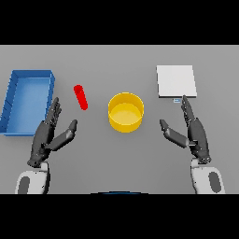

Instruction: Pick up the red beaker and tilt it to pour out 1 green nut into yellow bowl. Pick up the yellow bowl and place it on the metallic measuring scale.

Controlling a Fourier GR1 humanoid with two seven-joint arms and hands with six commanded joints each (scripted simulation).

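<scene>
A slim red beaker [81, 97] stands on the grey table left of centre, leaning in the view toward the upper left. The yellow bowl [125, 112] sits in the middle of the table, and I see nothing inside it. The metallic measuring scale [176, 80], a flat pale square, lies at the back right. My left hand [48, 132] is open, just below and left of the beaker, not touching it. My right hand [192, 128] is open too, right of the bowl and just in front of the scale. No green nut is visible.
A blue rectangular bin [17, 122] stands along the table's left side, close beside my left hand.
</scene>
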